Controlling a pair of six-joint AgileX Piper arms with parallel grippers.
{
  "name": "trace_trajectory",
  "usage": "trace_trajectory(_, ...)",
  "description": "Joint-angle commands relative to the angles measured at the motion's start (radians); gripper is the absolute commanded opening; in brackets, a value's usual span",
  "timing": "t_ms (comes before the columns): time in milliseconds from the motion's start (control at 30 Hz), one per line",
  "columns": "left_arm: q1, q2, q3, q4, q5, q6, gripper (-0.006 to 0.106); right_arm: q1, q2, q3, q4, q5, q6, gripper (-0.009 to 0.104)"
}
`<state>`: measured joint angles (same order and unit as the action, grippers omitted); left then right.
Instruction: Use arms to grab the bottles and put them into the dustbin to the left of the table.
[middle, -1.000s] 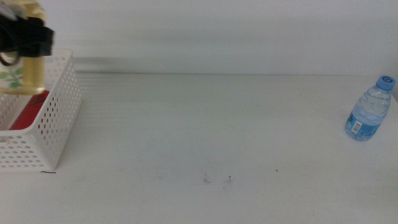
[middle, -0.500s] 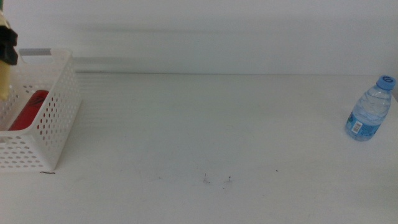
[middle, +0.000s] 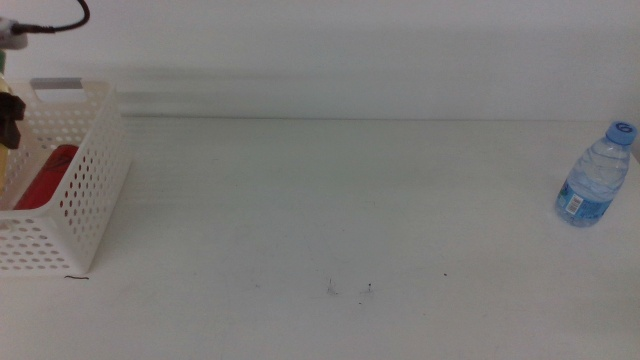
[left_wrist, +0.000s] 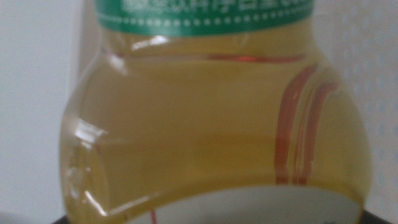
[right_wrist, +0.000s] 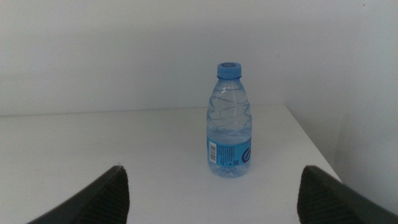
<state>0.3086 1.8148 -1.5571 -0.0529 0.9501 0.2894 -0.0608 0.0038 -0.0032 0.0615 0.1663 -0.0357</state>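
Left gripper (middle: 8, 120) at far left edge of middle view, clamped on yellow tea bottle (left_wrist: 214, 124) over dustbin (middle: 85, 200). Advisable: centre bottle inside rim, lower, then release. Bottle amber, green label band, filling left wrist view. Red can (middle: 45, 178) lying inside dustbin. Right gripper (right_wrist: 211, 196) waiting with jaws spread wide, facing water bottle (right_wrist: 229, 119): clear, blue-capped, upright near table (middle: 330, 200) far right edge.
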Motion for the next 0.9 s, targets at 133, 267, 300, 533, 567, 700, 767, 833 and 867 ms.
trace_trajectory(133, 0.003, 0.036, -0.022, 0.013, -0.091, 0.002, 0.014, 0.001, -0.004, 0.003, -0.005, -0.008, -0.007, 0.093)
trace_trajectory(267, 0.003, 0.053, -0.022, 0.019, -0.121, 0.0, 0.014, 0.001, -0.004, 0.003, -0.005, -0.008, -0.007, 0.093)
trace_trajectory(300, 0.003, 0.053, -0.022, 0.022, -0.121, 0.0, 0.016, 0.001, -0.004, 0.003, -0.005, -0.008, -0.007, 0.093)
trace_trajectory(533, 0.0, 0.056, -0.022, 0.03, -0.119, 0.001, 0.083, 0.001, -0.004, 0.003, -0.005, -0.008, -0.007, 0.093)
trace_trajectory(567, 0.0, 0.056, -0.022, 0.03, -0.117, 0.001, 0.09, 0.001, -0.004, 0.003, -0.005, -0.008, -0.007, 0.093)
trace_trajectory(700, -0.005, 0.054, -0.022, 0.027, -0.098, 0.001, 0.094, 0.001, -0.004, 0.003, -0.005, -0.008, -0.007, 0.093)
trace_trajectory(767, -0.014, 0.045, -0.022, 0.027, -0.093, 0.001, 0.094, 0.001, -0.004, 0.003, -0.005, -0.008, -0.007, 0.093)
trace_trajectory(833, -0.03, 0.022, -0.022, 0.017, -0.083, -0.003, 0.094, 0.001, -0.004, 0.003, -0.005, -0.008, -0.007, 0.093)
trace_trajectory(867, -0.036, 0.01, -0.022, 0.015, -0.08, -0.01, 0.094, 0.001, -0.004, 0.003, -0.005, -0.008, -0.007, 0.093)
